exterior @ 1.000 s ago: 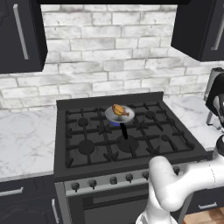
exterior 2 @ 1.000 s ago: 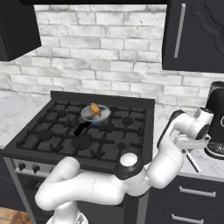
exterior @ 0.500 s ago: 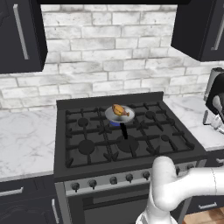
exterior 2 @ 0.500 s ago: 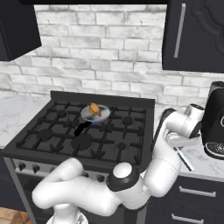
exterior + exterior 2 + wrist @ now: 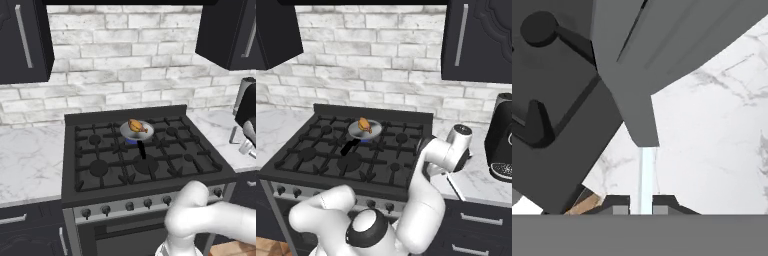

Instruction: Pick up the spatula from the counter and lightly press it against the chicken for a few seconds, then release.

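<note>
One stove (image 5: 165, 165), one pan (image 5: 126, 132), one chicken (image 5: 135, 125), one spatula (image 5: 643, 75), one coffee machine (image 5: 502, 142), two upper cabinets (image 5: 25, 40), one brick wall (image 5: 125, 75).

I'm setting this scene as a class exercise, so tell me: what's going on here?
The robot arm reaches over the marble counter to the right of the stove. Its gripper is shut on the pale handle of the spatula. The chicken sits in a small pan towards the back of the stove, well apart from the spatula, so the pressing is not yet begun.
</note>
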Robot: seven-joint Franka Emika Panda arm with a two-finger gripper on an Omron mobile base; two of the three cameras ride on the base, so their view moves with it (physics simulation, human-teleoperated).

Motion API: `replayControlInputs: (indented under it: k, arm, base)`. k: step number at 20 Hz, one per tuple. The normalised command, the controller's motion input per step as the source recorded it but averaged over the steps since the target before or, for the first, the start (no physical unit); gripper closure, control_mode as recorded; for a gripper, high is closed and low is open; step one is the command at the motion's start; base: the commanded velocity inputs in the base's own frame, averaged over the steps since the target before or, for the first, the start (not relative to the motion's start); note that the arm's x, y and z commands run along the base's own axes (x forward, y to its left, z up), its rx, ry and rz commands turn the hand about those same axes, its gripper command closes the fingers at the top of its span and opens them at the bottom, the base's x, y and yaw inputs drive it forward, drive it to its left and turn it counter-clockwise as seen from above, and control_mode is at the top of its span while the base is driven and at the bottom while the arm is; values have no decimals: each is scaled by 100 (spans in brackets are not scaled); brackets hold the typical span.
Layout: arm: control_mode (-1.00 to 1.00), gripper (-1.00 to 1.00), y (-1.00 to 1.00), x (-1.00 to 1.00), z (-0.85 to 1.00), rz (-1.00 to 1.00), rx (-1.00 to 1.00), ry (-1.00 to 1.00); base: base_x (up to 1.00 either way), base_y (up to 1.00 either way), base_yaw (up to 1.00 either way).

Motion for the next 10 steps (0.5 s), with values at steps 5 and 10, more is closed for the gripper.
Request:
replayControlInputs:
  k: [5, 10]
  arm:
    - [-100, 100, 55, -25, 29, 0, -15, -11]
    - [-100, 100, 53, -2, 18, 6, -14, -3]
  base:
    - [0, 0, 0]
    - [0, 0, 0]
